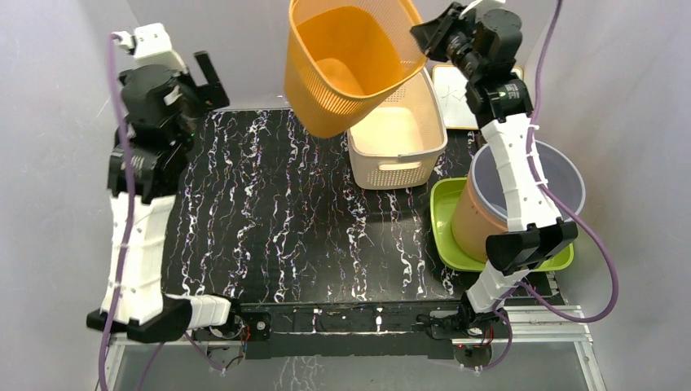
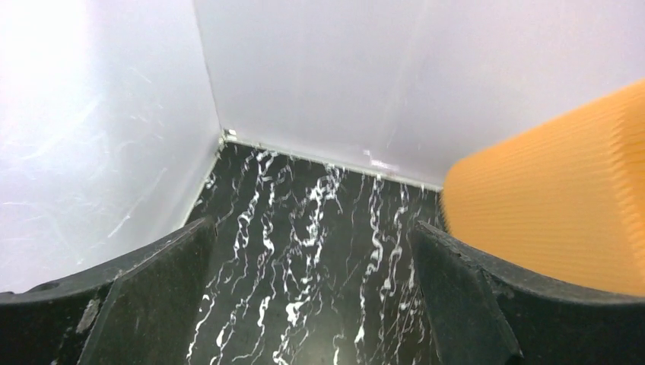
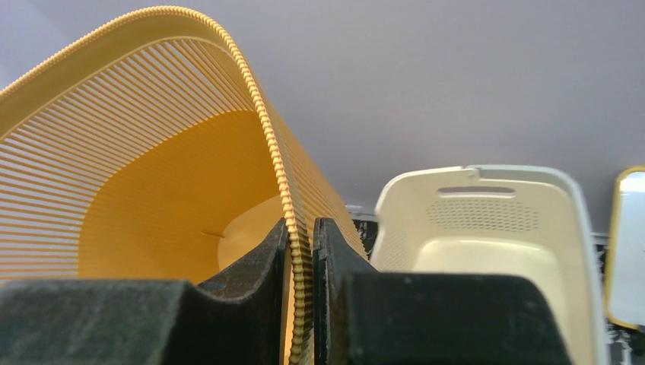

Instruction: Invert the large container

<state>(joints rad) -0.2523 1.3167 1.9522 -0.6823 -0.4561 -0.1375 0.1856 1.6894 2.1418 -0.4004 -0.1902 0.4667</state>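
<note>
Top external view: the large container (image 1: 350,65), an orange slatted plastic basket with tapering walls and a solid bottom, hangs in the air above the far edge of the table (image 1: 285,228). It is tilted so its open mouth faces up toward the camera, and its lower end overlaps the far-left corner of a cream basket (image 1: 399,138) standing near the table's far right. A green tray (image 1: 446,244) carrying a tall tub (image 1: 481,220) takes up the right edge (the right arm passes over both), while the black marbled top shows open from its middle to the left edge. The right gripper (image 1: 422,39) is clamped on the container's rim; in the right wrist view its fingers (image 3: 266,258) pinch the ribbed rim, one inside and one outside. The left gripper (image 1: 204,81) stands at the far left corner, jaws spread wide, holding nothing, apart from the container.
</note>
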